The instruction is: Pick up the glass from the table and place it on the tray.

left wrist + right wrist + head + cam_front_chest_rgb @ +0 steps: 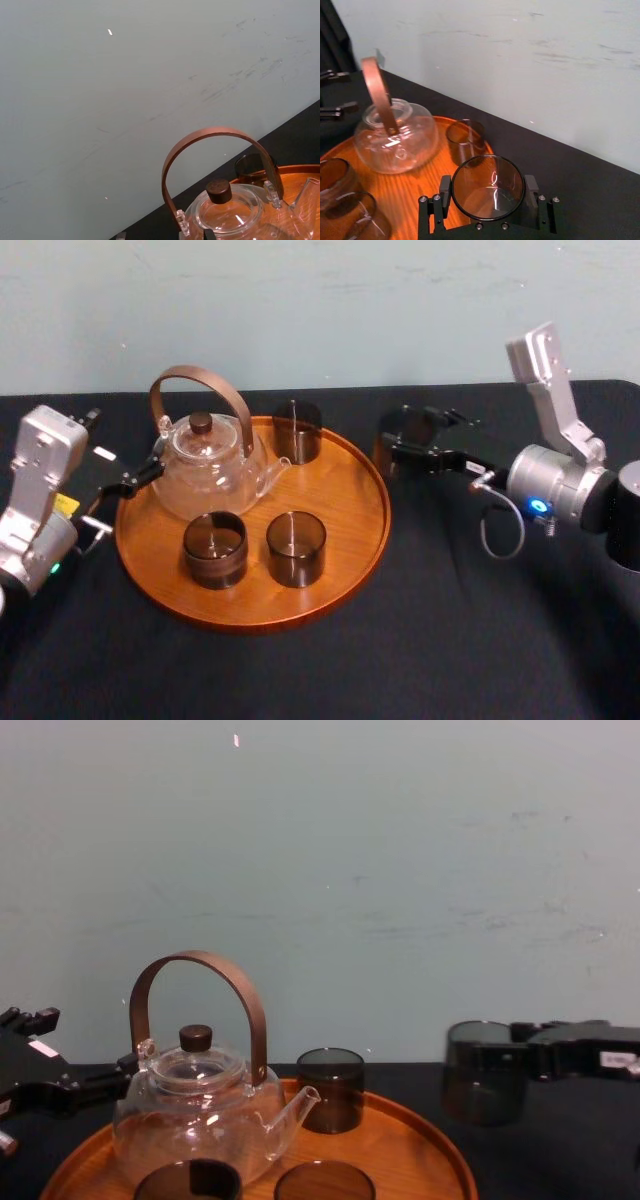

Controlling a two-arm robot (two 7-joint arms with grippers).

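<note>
Head view: smoked glass [392, 435] pinched in the right claw [410, 447], just off the far-right rim of the tray [250, 620], over the matte black table [450, 640]. Tray to the left of that claw, so probably just a short sideways carry ahead. Left claw [125, 498] spread wide, parked at the tray's left edge beside the teapot [205, 465], way farther from the glass than the right one. Three dark cups [214, 550] sitting on the orange-brown wood.

Left wrist view: pale wall [100, 75] behind, then the teapot's bent wooden handle [200, 137], dark lid knob [219, 191], clear thin-walled belly.

Right wrist view: straight down into the glass's round mouth, black fingers [445, 192] hugging it on both sides. Smooth, thin, slippery-looking stuff. Nice visible grain on the tray, low raised rim.

Chest view: glass upright, long axis vertical, right of the tray and well clear of the far cup [331, 1090]. Not resting on the table but lifted. Likely landing zone, at a guess: the bare patch on the tray's right side, with the low rim to clear first.
</note>
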